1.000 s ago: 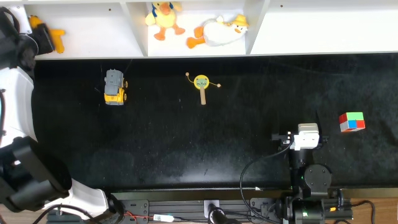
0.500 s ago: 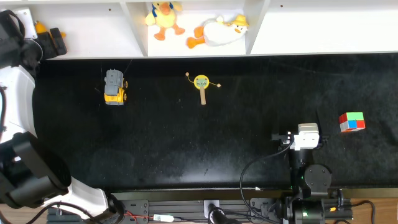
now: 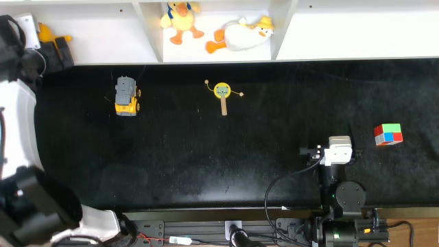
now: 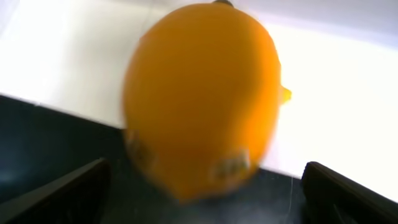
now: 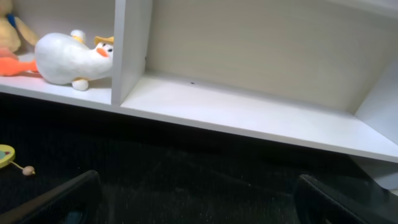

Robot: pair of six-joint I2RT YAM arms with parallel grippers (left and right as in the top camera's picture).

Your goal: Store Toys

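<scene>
Your left gripper (image 3: 60, 48) is at the shelf's (image 3: 103, 34) left compartment. Its fingers (image 4: 68, 193) are spread wide to either side of the orange toy (image 4: 202, 99) and, as far as the wrist view shows, are not touching it. The toy sits right at the compartment's front edge, so I'd count it as stored, or very nearly.

Next along, the truck (image 3: 126, 95) lies on the surface (image 3: 274, 123), just in front of the shelf and yet to be stored. In the middle compartment the duck (image 3: 180, 17) and the goose (image 3: 240, 34) lie side by side, both done. In front of them the rattle (image 3: 222, 91) waits on the surface.

Your right gripper (image 3: 337, 147) hangs near its base, fingers (image 5: 56, 199) spread with nothing between them. The cube (image 3: 387, 134) lies near it at the far right. By my count, three toys are in and three are left.
</scene>
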